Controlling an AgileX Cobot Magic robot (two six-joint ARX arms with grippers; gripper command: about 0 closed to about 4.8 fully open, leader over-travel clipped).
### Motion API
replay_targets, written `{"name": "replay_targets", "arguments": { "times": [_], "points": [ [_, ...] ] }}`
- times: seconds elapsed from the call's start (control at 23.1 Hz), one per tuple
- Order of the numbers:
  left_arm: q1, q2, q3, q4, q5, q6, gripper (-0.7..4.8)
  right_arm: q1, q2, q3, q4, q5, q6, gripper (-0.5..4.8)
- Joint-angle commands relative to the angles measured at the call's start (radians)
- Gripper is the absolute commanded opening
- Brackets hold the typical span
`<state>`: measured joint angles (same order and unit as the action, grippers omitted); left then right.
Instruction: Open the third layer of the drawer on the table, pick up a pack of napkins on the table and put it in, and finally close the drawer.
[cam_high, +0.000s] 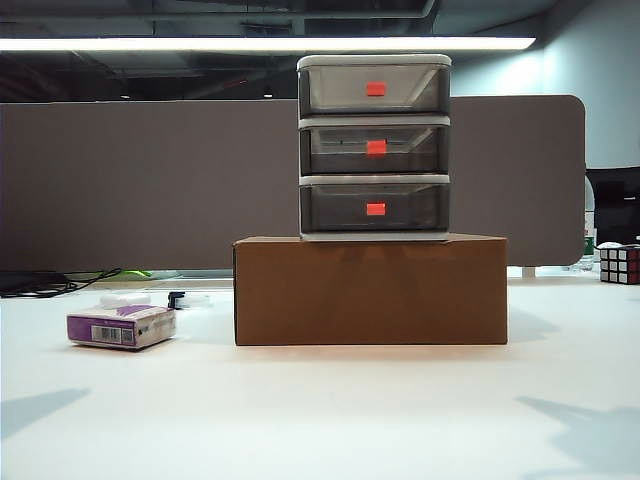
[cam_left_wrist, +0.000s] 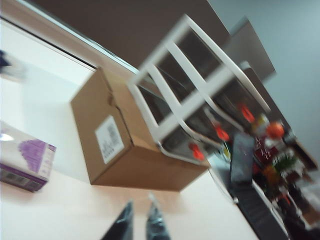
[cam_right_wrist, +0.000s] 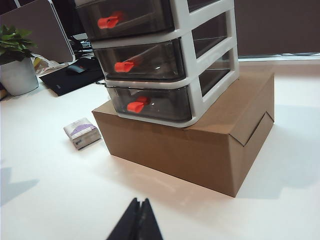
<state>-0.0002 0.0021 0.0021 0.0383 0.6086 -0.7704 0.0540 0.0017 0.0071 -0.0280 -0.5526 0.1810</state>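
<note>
The drawer (cam_high: 374, 148), a pale grey three-tier unit, stands on a brown cardboard box (cam_high: 370, 290). All its tiers are pushed in. The third layer (cam_high: 375, 208) is the lowest smoky tray with a red-orange handle, also seen as the third layer (cam_right_wrist: 150, 103). The pack of napkins (cam_high: 121, 326), purple and white, lies flat on the table (cam_high: 320, 420) left of the box. My left gripper (cam_left_wrist: 140, 200) hovers over bare table short of the box, its jaws slightly parted and empty, with the napkins (cam_left_wrist: 25, 162) off to one side. My right gripper (cam_right_wrist: 140, 200) is shut and empty, facing the drawer front from a distance. Neither gripper shows in the exterior view.
A Rubik's cube (cam_high: 620, 264) sits at the far right table edge. Cables (cam_high: 50, 282) and small white items (cam_high: 125, 299) lie behind the napkins. A potted plant (cam_right_wrist: 17, 65) and dark desk items stand on the table. A brown partition (cam_high: 150, 180) backs the scene.
</note>
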Motion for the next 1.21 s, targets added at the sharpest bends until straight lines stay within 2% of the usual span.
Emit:
{"name": "replay_targets", "arguments": {
  "times": [0.04, 0.13, 0.22, 0.26, 0.3, 0.39, 0.43, 0.48, 0.52, 0.61, 0.69, 0.82, 0.91, 0.95, 1.04, 1.21],
  "points": [
    [-0.094, 0.0, 0.006, 0.015, 0.005, 0.114, 0.12, 0.001, -0.002, -0.006, 0.011, -0.011, 0.051, -0.05],
    [-0.203, 0.0, 0.006, 0.015, -0.034, 0.18, 0.11, 0.001, -0.002, -0.005, 0.011, -0.016, 0.093, -0.05],
    [-0.378, 0.0, 0.006, 0.015, -0.227, 0.253, 0.11, 0.005, -0.002, -0.003, 0.052, -0.057, 0.123, -0.05],
    [-0.437, 0.0, 0.006, 0.015, -0.301, 0.275, 0.11, 0.008, -0.002, 0.0, 0.06, -0.055, 0.134, -0.05],
    [-0.537, 0.0, 0.006, 0.02, -0.411, 0.307, 0.11, 0.014, -0.001, 0.008, 0.059, -0.054, 0.134, -0.05],
    [-0.655, 0.005, 0.006, 0.025, -0.528, 0.362, 0.12, 0.026, 0.002, 0.018, 0.059, -0.048, 0.133, -0.05],
    [-0.773, 0.011, 0.006, 0.023, -0.657, 0.411, 0.12, 0.04, 0.002, 0.028, 0.058, -0.033, 0.132, -0.05],
    [-0.826, 0.018, 0.006, 0.024, -0.718, 0.43, 0.12, 0.048, 0.002, 0.032, 0.055, -0.021, 0.13, -0.05],
    [-0.937, 0.037, 0.005, 0.026, -0.866, 0.458, 0.13, 0.066, 0.002, 0.043, 0.054, 0.006, 0.125, -0.05],
    [-1.07, 0.077, 0.005, 0.041, -1.033, 0.487, 0.14, 0.095, 0.004, 0.06, 0.048, 0.041, 0.121, -0.05],
    [-1.159, 0.145, 0.005, 0.097, -1.129, 0.508, 0.18, 0.12, 0.028, 0.079, 0.042, 0.065, 0.103, -0.05],
    [-1.189, 0.288, 0.005, 0.253, -1.155, 0.515, 0.18, 0.151, 0.102, 0.117, 0.039, 0.087, 0.071, -0.05],
    [-1.184, 0.416, 0.007, 0.396, -1.155, 0.551, 0.18, 0.171, 0.187, 0.157, 0.04, 0.098, 0.035, -0.05],
    [-1.181, 0.522, 0.01, 0.509, -1.155, 0.558, 0.18, 0.181, 0.245, 0.188, 0.04, 0.106, 0.01, -0.05],
    [-1.182, 0.679, 0.027, 0.631, -1.147, 0.565, 0.22, 0.18, 0.341, 0.242, 0.051, 0.102, -0.007, -0.05],
    [-1.183, 1.001, 0.113, 0.815, -1.117, 0.581, 0.27, 0.18, 0.459, 0.312, 0.064, 0.058, -0.037, -0.05]
  ]
}}
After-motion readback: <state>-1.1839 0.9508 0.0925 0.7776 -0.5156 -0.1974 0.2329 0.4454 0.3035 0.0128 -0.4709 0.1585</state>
